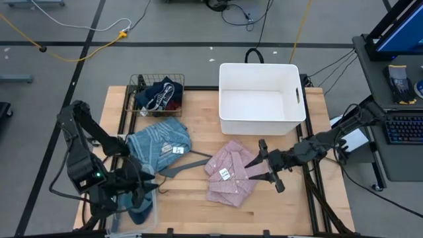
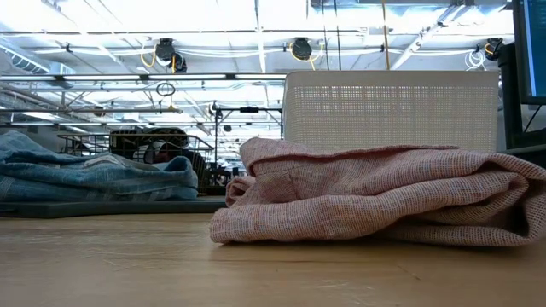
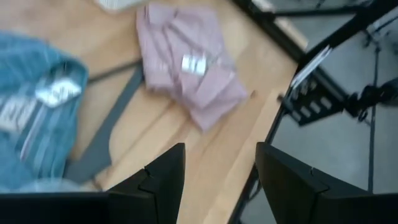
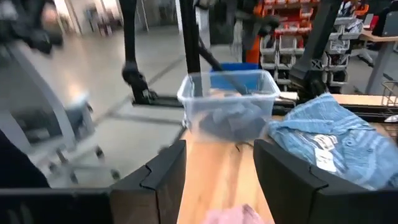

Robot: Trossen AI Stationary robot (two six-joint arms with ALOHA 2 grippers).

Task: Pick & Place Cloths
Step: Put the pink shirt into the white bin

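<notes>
A pink checked garment with a white tag (image 1: 231,173) lies crumpled on the table's middle and fills the right part of the low view (image 2: 375,200). A light blue denim garment (image 1: 158,142) lies flat to its left, partly over a grey hanger (image 1: 182,165). Dark navy and black cloths (image 1: 158,94) sit in a wire basket. A grey-blue cloth (image 4: 230,121) lies in a clear plastic bin (image 1: 135,215). My right gripper (image 1: 269,166) is open, just off the pink garment's right edge. My left gripper (image 1: 135,188) is open, over the clear bin at the near left corner.
A white tub (image 1: 261,98) stands at the far middle of the table. The wire basket (image 1: 140,82) is at the far left. Bare wood shows along the near edge between the clear bin and the pink garment. Black frame rails run past the table's right side.
</notes>
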